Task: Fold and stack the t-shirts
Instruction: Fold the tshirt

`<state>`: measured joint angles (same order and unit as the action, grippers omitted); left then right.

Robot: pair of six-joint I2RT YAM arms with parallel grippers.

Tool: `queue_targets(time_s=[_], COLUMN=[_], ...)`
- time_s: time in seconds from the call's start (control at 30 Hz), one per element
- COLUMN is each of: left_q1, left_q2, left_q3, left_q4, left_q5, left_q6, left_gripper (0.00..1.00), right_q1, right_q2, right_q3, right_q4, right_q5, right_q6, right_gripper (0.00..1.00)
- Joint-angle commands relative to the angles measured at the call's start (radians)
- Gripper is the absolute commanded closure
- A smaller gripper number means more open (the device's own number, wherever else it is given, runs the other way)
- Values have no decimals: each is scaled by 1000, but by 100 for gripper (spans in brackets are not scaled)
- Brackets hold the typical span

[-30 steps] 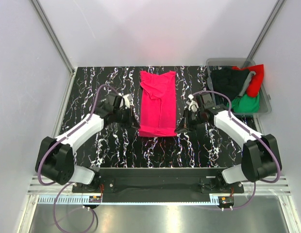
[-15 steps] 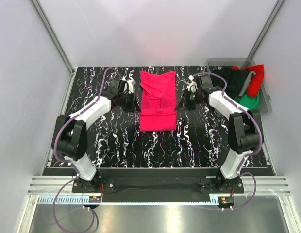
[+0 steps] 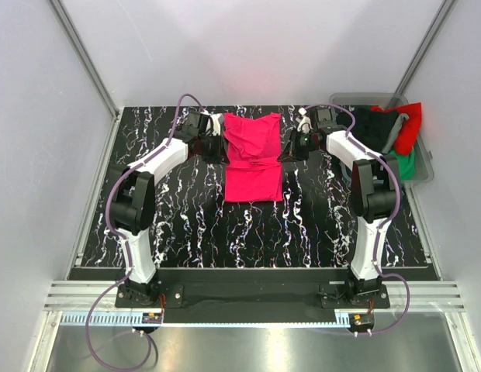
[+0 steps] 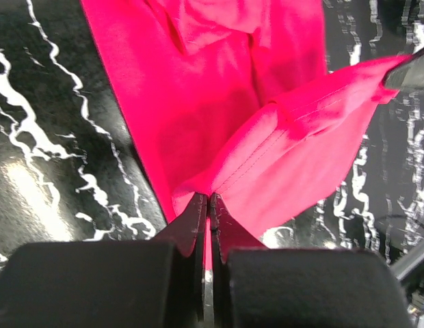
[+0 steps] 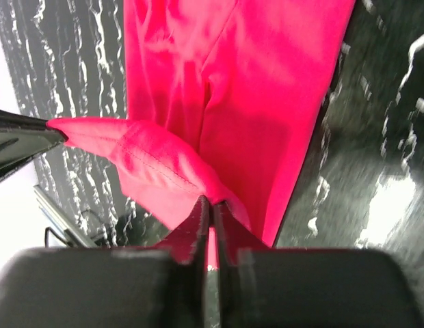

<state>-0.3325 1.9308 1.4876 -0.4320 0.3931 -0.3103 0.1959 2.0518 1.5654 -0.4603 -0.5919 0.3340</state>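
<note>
The crimson-pink t-shirt (image 3: 253,155) lies on the black marbled table, its near hem lifted and carried toward the collar end. My left gripper (image 3: 219,147) is shut on the hem's left corner; the cloth (image 4: 280,137) is pinched between its fingers (image 4: 195,219). My right gripper (image 3: 290,149) is shut on the hem's right corner, with the cloth (image 5: 171,171) stretched to the other gripper. Black, red and green t-shirts (image 3: 384,136) lie heaped in the grey bin.
The grey plastic bin (image 3: 357,98) stands at the table's far right corner. Metal frame posts rise at both far corners. The black marbled table (image 3: 178,217) extends toward the arm bases.
Both grippers have carried the shirt's near hem away from the arm bases toward the collar end, folding the shirt shorter. The arms are now stretched far out.
</note>
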Motion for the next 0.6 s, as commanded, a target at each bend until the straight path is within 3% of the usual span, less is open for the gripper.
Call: queue_targets(time_s=[0.0, 0.03, 0.07, 0.13, 0.17, 0.2, 0.4, 0.57], left_q1=[7, 7, 7, 7, 10, 12, 47, 47], left_q2=[28, 39, 37, 7, -10, -32, -162, -181], left_q3=[69, 80, 91, 123, 131, 123, -108, -321], left_q4=[19, 13, -5, -37, -54, -82, -125, -28], left_q5=[-37, -46, -89, -137, -179, -191, 54, 289], left_q6=[40, 49, 69, 94, 108, 109, 8, -137], left_gripper=[93, 62, 54, 43, 30, 25, 29, 35], right_q1=[-3, -4, -7, -15, -18, -23, -41, -39], right_q2=[40, 50, 45, -10, -39, -67, -237, -248], right_q3=[99, 110, 113, 88, 65, 4, -282, -416], right_q4=[18, 17, 6, -6, -21, -29, -77, -58], right_q5=[15, 29, 30, 46, 50, 50, -41, -65], right_q6=[-16, -15, -16, -19, -21, -15, -4, -4], right_gripper=[86, 76, 63, 57, 54, 51, 53, 56])
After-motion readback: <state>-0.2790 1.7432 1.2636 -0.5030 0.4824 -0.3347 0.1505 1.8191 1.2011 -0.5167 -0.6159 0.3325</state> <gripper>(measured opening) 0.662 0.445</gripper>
